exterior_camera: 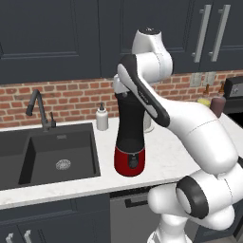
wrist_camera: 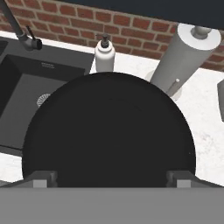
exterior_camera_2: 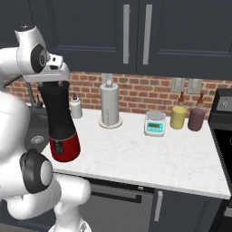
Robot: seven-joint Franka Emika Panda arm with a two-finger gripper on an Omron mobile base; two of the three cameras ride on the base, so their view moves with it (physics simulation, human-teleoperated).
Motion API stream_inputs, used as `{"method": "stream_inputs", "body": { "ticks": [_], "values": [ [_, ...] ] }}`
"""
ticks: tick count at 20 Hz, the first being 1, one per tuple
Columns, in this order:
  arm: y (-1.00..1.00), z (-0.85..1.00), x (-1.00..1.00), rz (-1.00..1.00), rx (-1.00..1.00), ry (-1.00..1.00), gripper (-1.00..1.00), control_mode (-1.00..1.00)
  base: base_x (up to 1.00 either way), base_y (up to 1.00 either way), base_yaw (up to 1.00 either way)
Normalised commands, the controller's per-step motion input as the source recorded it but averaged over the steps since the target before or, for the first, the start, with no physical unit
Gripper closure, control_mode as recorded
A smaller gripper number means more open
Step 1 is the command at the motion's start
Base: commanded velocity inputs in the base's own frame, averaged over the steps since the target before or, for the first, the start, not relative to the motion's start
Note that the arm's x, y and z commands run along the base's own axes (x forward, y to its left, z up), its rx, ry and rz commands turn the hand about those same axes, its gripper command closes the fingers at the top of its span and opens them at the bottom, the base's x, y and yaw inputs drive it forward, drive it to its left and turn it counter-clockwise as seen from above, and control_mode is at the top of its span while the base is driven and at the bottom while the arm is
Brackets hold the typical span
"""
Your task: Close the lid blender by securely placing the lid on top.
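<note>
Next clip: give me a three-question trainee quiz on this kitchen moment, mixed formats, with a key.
1. True or false: the blender stands on the counter to the right of the sink.
2. Multiple choice: what stands against the brick wall between the sink and the paper towel holder? A) soap dispenser B) kettle C) toaster
3. Fill in: in the hand view, the gripper fingertips stand ____ apart over the round black lid.

Key: 1 true; 2 A; 3 wide.
</note>
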Motion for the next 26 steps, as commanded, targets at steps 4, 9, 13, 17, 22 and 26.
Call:
{"method": "stream_inputs", "body": {
  "ticks": [4,9,13,17,22,26],
  "values": [
    [-0.04,0.05,-0.51,0.0,0.0,-0.06,-1.0,-1.0,0.0,0.0,0.0],
    [-0.23,0.07,-0.56,0.0,0.01,-0.22,-1.0,-1.0,0.0,0.0,0.0],
    [-0.38,0.06,-0.53,0.0,0.06,-0.3,-1.0,-1.0,0.0,0.0,0.0],
    [-0.59,0.05,-0.49,0.0,0.15,-0.29,-1.0,-1.0,0.0,0.0,0.0],
    [-0.67,0.0,-0.32,0.0,0.25,-0.2,-1.0,-1.0,0.0,0.0,0.0],
    [-0.58,0.0,-0.18,0.02,0.29,-0.1,-1.0,-1.0,0.0,0.0,0.0]
  ]
}}
